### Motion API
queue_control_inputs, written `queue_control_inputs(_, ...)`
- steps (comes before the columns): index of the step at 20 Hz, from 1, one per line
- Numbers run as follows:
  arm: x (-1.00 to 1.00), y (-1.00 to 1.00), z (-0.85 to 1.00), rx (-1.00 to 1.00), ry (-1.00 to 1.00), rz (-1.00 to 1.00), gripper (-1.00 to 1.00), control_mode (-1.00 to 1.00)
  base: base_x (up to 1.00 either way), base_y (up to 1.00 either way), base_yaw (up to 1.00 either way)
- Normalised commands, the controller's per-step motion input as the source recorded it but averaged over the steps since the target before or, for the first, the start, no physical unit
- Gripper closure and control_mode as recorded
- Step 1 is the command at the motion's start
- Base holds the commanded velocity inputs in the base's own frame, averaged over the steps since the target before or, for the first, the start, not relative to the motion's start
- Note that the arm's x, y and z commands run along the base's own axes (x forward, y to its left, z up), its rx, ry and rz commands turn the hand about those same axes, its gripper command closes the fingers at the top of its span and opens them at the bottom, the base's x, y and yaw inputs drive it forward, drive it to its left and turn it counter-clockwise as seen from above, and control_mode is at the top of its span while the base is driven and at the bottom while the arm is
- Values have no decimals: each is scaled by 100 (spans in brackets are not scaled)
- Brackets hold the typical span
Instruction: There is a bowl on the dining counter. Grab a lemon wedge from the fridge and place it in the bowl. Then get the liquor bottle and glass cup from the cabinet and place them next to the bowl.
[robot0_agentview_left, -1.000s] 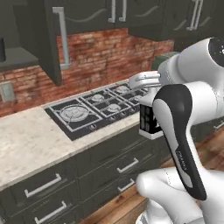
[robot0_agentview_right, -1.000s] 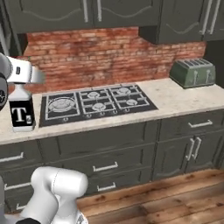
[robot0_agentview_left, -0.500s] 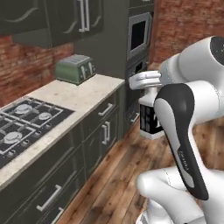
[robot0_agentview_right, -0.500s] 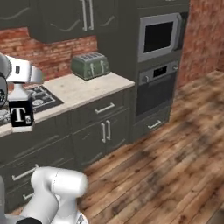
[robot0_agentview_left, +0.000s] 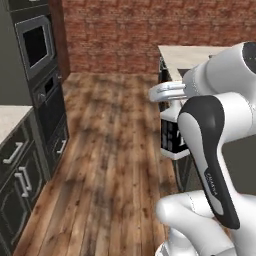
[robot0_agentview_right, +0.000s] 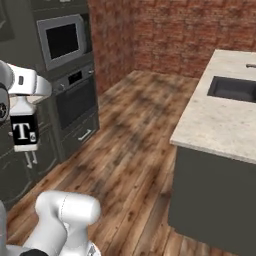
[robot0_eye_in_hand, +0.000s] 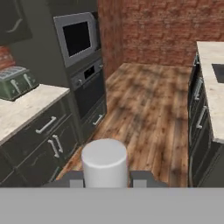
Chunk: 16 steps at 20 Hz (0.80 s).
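Over on the left stands the tall dark oven column, a microwave (robot0_agentview_right: 62, 40) set above a wall oven (robot0_agentview_right: 76, 102), and in the hand view a green toaster (robot0_eye_in_hand: 15, 82) sits on the pale desk (robot0_eye_in_hand: 24, 109) beside it. Near the robot's body, the claw (robot0_eye_in_hand: 105, 178) is clamped on the liquor bottle (robot0_agentview_right: 24, 127), carried upright in the air above the wooden floor (robot0_agentview_right: 130, 130), well clear of any surface. Its white cap (robot0_eye_in_hand: 105, 162) rises between the two fingers in the hand view, and its black label with a white T faces the right base camera. In the left base view the bottle's label shows just left of the arm's dark forearm. Across the floor to the right stands the island desk (robot0_agentview_right: 225, 120) with its dark sink (robot0_agentview_right: 235, 89), backed by the red brick wall (robot0_agentview_right: 180, 30).
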Motion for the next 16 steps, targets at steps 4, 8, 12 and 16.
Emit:
queue_control_inputs(4, 0, 0, 0, 0, 0, 0, 100, 100, 77, -28, -55)
queue_control_inputs(8, 0, 0, 0, 0, 0, 0, 100, 100, 100, 0, -37)
queue_control_inputs(12, 0, 0, 0, 0, 0, 0, 100, 100, 94, -19, -27)
queue_control_inputs(16, 0, 0, 0, 0, 0, 0, 100, 100, 28, -91, -12)
